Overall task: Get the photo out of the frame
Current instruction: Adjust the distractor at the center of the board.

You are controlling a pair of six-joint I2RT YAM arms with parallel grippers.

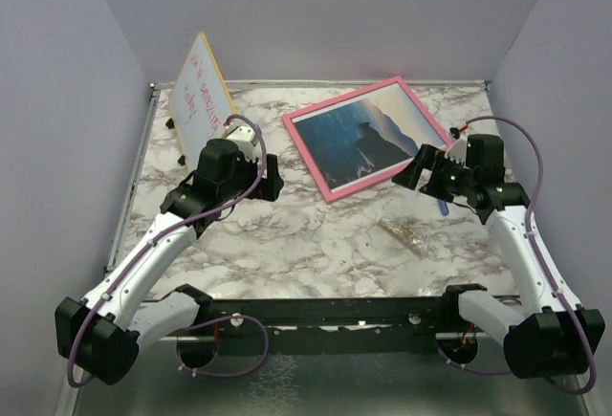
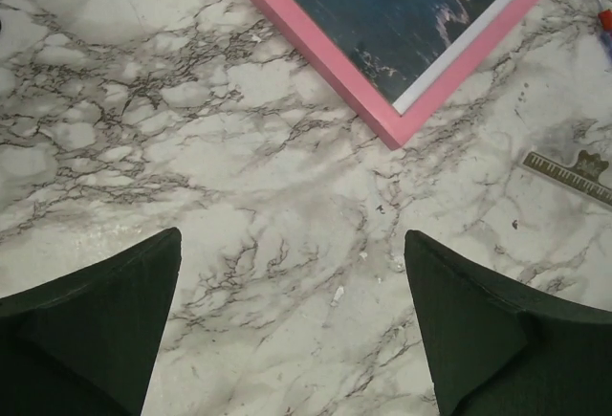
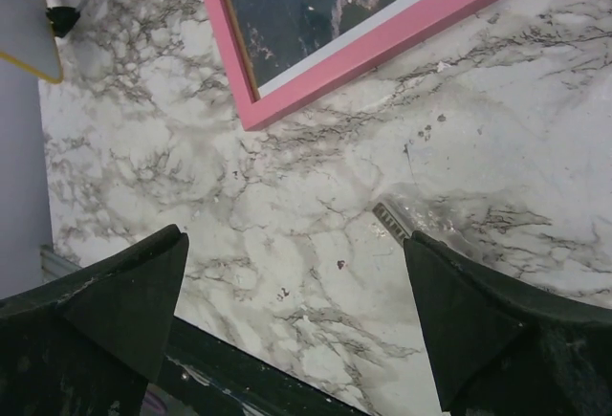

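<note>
i get soft, even light on the white grey-veined marble tabletop [image 1: 306, 244], with faint shadows; wrist views slightly grainy.

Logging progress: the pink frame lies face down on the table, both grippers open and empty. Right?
No. The frame lies face up, the photo showing, as the top external view shows. The left gripper and right gripper are open and empty.
</note>
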